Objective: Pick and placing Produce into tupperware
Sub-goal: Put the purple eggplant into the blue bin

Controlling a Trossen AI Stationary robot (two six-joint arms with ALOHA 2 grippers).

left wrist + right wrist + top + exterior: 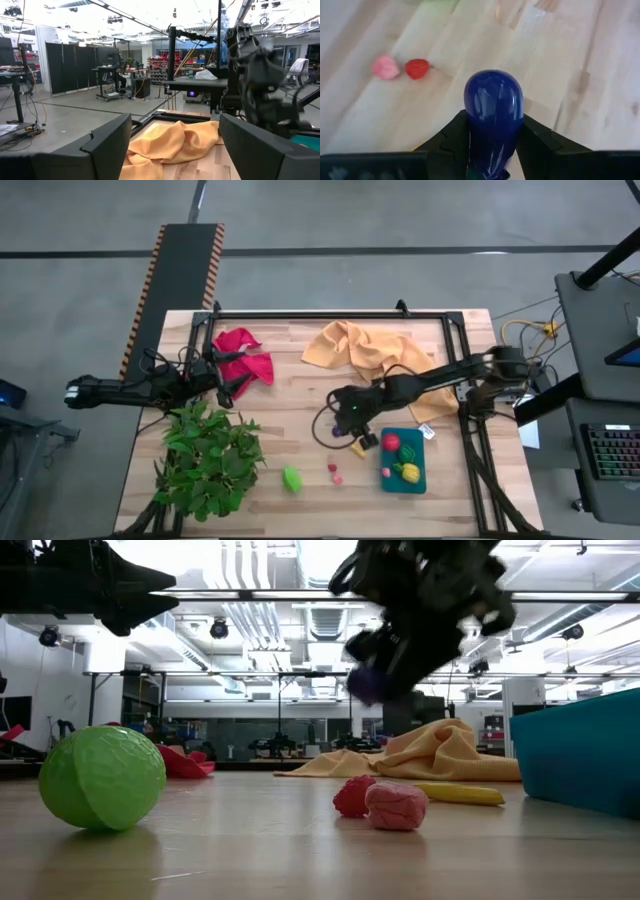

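Closest to the front edge of the table there's a lime green piece (pixel 291 478) lying by itself, with the big leafy plant (pixel 208 457) just to its left. A bit further in, a pink piece (pixel 385 67) and a red piece (pixel 417 68) sit right next to each other on the bare wood. To their right is the teal tupperware (pixel 419 462), and it already has a red ball (pixel 391 442) and a yellow piece (pixel 407 473) inside.

The right gripper (pixel 493 145) hangs above the table just left of the tupperware, clamped around a purple eggplant (pixel 493 107) that pokes out past its fingers (pixel 540 140). In the low view the eggplant is clearly up off the wood. A flat yellow piece (pixel 458 794) lies on the table under that spot.

Further back there's a rumpled yellow cloth (pixel 365 347) in the middle, and a red cloth (pixel 243 355) off to the left. The left gripper (pixel 222 376) waits by the red cloth, its fingers spread apart with nothing between them.
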